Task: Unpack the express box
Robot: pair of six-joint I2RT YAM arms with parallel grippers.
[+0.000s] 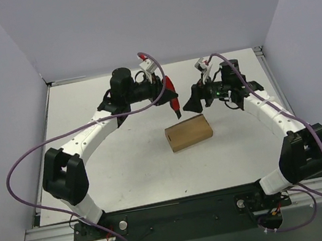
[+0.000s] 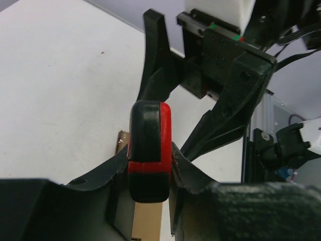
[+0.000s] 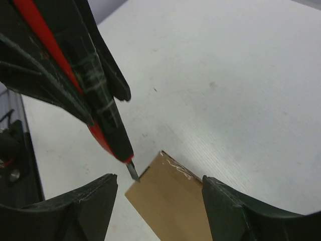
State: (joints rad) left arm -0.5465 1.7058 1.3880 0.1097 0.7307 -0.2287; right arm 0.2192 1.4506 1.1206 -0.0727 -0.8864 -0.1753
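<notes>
A big white desk fills most of the top view. It has pale walls around it.

Two arms bend in from the near edge. The left arm reaches toward the middle from the left. The right arm reaches in from the right. Their ends are close together, over the far part of the desk.

The express box lies flat near the middle of the desk. It is plain and brown, and its flaps are closed. It sits just in front of both claws.

The left claw is squeezed tight on a red and black knife. The knife points down at the desk.

The right claw holds nothing. Its two fingers are spread wide. In the right wrist view a corner of the box shows between them, lower down.

The small gray blade sticks out of the knife's tip. It is in the air, well above the box. It does not touch the box.
</notes>
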